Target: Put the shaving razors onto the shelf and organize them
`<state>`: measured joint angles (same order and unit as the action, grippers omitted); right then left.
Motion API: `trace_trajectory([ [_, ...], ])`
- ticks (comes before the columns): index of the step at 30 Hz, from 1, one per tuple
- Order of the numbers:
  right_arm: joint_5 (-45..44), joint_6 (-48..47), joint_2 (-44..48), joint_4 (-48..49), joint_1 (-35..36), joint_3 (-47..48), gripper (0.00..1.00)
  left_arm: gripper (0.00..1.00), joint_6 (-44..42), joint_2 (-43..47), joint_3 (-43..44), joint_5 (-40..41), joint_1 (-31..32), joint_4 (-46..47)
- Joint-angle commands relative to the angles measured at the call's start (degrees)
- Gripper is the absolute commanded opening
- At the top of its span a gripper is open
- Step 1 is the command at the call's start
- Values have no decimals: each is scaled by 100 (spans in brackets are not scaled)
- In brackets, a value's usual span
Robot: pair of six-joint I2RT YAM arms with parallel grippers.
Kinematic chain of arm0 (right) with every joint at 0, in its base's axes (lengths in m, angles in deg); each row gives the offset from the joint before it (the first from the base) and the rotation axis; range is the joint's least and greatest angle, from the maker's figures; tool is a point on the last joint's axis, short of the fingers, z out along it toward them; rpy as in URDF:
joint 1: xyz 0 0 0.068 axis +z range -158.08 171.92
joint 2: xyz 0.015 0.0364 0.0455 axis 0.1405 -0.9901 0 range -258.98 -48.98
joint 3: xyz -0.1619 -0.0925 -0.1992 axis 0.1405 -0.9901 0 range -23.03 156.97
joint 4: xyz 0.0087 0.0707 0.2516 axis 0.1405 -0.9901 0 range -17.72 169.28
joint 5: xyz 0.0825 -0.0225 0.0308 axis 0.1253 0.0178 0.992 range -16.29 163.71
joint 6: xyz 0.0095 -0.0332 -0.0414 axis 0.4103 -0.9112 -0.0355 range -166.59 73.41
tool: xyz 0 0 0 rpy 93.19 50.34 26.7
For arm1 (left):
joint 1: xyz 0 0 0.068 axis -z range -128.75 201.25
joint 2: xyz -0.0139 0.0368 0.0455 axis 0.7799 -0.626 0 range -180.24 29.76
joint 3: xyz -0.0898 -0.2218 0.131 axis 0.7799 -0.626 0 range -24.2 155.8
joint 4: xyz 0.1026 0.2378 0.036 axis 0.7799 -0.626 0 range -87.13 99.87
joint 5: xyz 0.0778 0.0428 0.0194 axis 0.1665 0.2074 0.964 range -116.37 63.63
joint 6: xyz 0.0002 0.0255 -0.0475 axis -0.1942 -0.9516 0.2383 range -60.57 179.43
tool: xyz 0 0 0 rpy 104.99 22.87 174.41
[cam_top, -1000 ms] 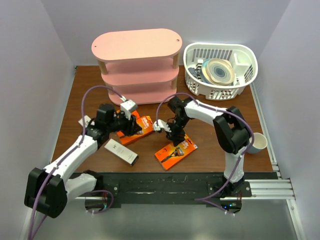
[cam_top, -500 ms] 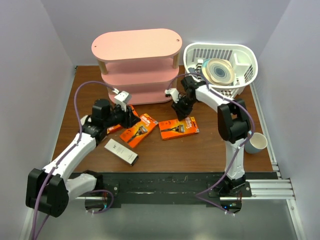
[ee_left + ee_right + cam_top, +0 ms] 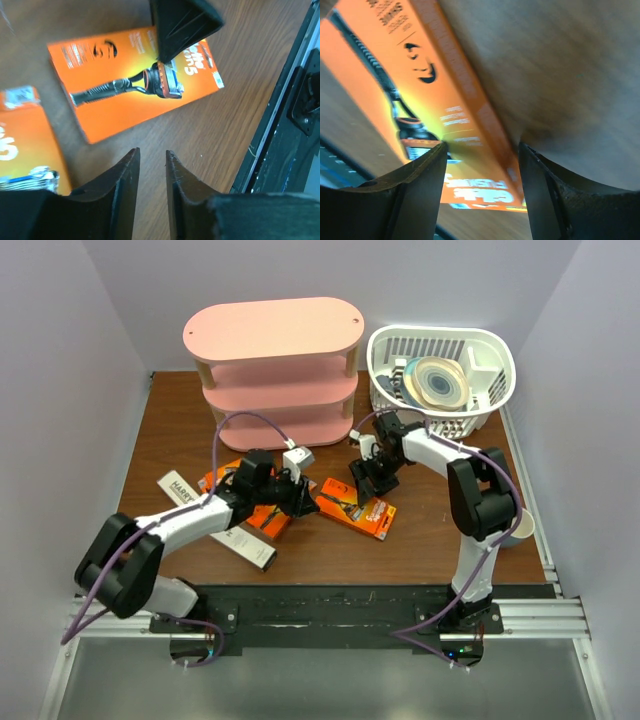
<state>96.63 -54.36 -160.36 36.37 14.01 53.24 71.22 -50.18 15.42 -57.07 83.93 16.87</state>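
Orange and flat, the middle razor pack (image 3: pixel 355 508) was seen on the counter (image 3: pixel 430 545) at the centre of the overhead frame, its long axis set from upper left to lower right, near and below the pink shelf (image 3: pixel 275 370). The right pincer (image 3: pixel 372 472), the nearer one, was held over its upper edge, fingers spread and pinching nothing. The left pincer (image 3: pixel 297 490), narrowly parted and empty, was pointed at its left end. Two more orange packs (image 3: pixel 272 523) and two whitish boxes (image 3: pixel 180 487) were seen at lower left, partly under the left arm. The path to the shelf was judged unobstructed.

The right wrist view's orange pack (image 3: pixel 435 100) is blurred (edges cut off).
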Motion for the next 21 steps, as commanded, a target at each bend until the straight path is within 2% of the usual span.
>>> trace_trajectory([
  [1, 643, 898, 238, 37, 50, -402, 61, 26, 298, -539, 99, -235, 159, 249],
  [3, 758, 961, 265, 73, 41, -560, 62, 22, 341, -750, 38, -139, 194, 345],
  [6, 889, 1023, 353, 160, 50, -745, 62, 21, 603, -978, -77, 90, 203, 687],
  [8, 960, 1023, 449, 266, 59, -937, 64, 24, 771, -1119, -86, 47, 203, 960],
  [12, 978, 1164, 633, 556, 138, -1289, 67, 39, 1368, -1488, 37, 283, 203, 1347],
  [21, 1154, 1445, 678, 1013, 446, -1773, 67, 49, 1704, -2525, 1213, 310, 194, 1620],
])
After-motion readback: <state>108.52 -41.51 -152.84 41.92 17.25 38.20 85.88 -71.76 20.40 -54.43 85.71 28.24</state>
